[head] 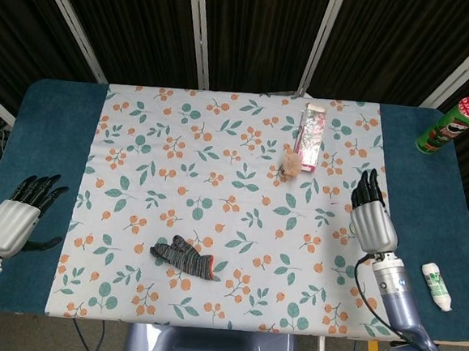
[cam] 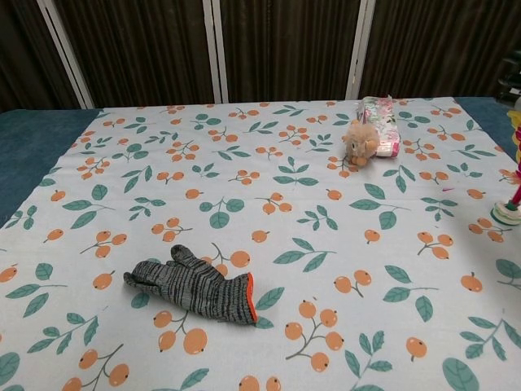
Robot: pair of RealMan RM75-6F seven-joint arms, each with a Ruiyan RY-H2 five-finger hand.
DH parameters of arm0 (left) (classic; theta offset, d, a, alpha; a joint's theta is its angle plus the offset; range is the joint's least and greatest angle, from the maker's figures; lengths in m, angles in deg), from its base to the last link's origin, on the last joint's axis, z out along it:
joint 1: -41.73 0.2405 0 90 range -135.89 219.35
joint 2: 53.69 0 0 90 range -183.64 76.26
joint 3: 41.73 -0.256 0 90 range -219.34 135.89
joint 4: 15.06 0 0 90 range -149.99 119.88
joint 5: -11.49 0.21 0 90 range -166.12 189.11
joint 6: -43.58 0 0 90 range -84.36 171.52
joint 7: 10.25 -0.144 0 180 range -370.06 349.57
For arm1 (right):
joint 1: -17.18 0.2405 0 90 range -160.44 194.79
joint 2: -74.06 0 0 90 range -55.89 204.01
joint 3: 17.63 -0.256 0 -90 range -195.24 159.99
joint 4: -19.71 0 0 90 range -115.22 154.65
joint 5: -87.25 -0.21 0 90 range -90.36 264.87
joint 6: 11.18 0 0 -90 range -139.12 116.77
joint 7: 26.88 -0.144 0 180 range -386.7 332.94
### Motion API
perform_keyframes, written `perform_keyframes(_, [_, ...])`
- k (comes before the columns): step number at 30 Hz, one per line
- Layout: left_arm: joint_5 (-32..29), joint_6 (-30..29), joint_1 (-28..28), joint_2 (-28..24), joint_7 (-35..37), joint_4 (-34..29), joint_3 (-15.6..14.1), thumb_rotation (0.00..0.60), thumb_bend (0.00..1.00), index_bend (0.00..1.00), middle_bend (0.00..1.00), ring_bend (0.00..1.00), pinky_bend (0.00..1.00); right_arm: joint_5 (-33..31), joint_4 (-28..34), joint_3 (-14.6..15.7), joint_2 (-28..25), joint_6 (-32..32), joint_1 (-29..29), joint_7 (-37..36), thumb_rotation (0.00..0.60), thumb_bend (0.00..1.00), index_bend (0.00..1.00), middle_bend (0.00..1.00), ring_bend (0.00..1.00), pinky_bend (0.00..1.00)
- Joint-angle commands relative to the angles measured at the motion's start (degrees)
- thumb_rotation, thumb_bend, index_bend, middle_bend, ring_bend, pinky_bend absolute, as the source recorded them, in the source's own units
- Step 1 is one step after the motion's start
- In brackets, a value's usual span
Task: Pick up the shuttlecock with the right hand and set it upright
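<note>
So the shuttlecock (cam: pixel 510 213) is way over at the right edge of the floral cloth (cam: pixel 269 204). The chest view only catches a sliver of it: a pale rounded base sitting on the cloth with a thin pink and yellow bit rising from it, so it looks base-down and roughly upright, but it's cut off by the frame and I wouldn't swear to it. In the head view the right hand (head: pixel 373 219) sits right over that spot, back of the hand up, dark fingers (head: pixel 369 190) stretched toward the far side. It hides the shuttlecock completely, and I honestly can't tell if anything is pinched underneath. The left hand (head: pixel 16 215) hovers over the near left of the table, fingers spread, holding nothing. My guess is this is the set-down part. To do it well I'd keep the base flat on the cloth, hold the axis vertical, and let go gently by opening the fingers outward, not dragging them sideways. A light, top-heavy thing like this probably tips at the slightest brush. Then lift the hand straight up and clear. The grey glove (head: pixel 183 258) and the fuzzy toy (head: pixel 291 162) are well apart from it, so no worries there.
</note>
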Motion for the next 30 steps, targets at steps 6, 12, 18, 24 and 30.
perform_keyframes(6, [0.02,0.0,-0.01,-0.01,0.06,0.01,0.0,0.528,0.21,0.12,0.0,0.0,0.0,2.09,1.81,0.14,-0.68,2.05,-0.54,-0.13,0.6,0.23,0.14,0.09,0.0,0.0])
perform_keyframes(12, [0.02,0.02,-0.01,-0.02,0.09,0.02,-0.01,0.534,0.21,0.12,0.0,0.0,0.0,2.1,5.87,-1.71,-2.6,5.82,-2.94,-7.77,0.6,0.22,0.14,0.09,0.0,0.0])
perform_keyframes(18, [0.08,-0.07,0.01,0.03,-0.08,0.06,-0.01,0.529,0.21,0.12,0.0,0.0,0.0,1.09,8.08,-3.41,-4.55,8.67,-7.09,-25.08,0.6,0.19,0.13,0.07,0.0,0.0])
perform_keyframes(24, [0.14,-0.21,0.09,0.11,-0.23,0.12,-0.04,0.53,0.21,0.12,0.0,0.0,0.0,1.11,7.9,-3.26,-7.05,8.64,-12.78,-51.73,0.6,0.17,0.12,0.01,0.0,0.0])
perform_keyframes(30, [0.13,-0.23,0.11,0.04,0.03,0.12,-0.04,0.529,0.21,0.12,0.0,0.0,0.0,7.69,2.15,-2.0,-6.31,10.39,-15.68,-71.81,0.6,0.15,0.11,0.0,0.0,0.0])
